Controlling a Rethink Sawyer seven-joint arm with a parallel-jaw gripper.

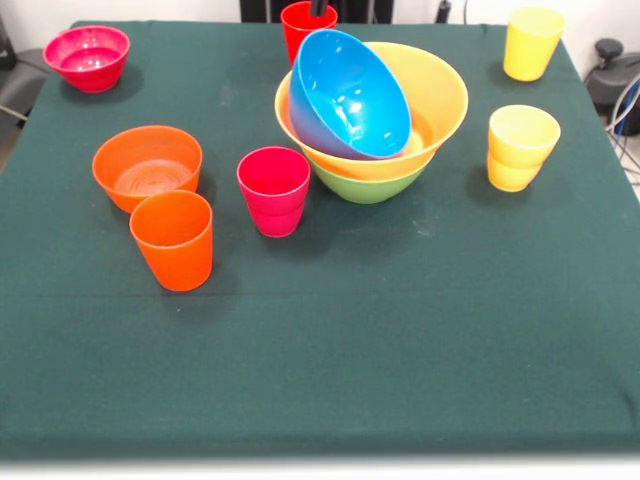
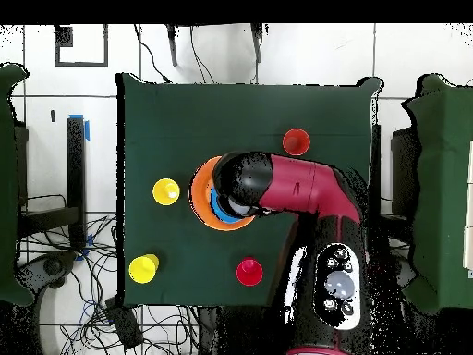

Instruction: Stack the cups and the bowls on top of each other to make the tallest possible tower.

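Observation:
The tower stands right of centre: a green bowl at the bottom, the big yellow bowl nested in it, and a blue bowl lying tilted inside. Only a dark tip of my gripper shows at the top edge, just above a red cup behind the tower. Loose on the cloth are a magenta cup, an orange cup, an orange bowl, a magenta bowl and two yellow cups. In the overhead view my arm covers most of the tower.
The dark green cloth covers the whole table. Cables and dark equipment lie off the table's right edge. Overhead, the red cup stands close to the robot's base.

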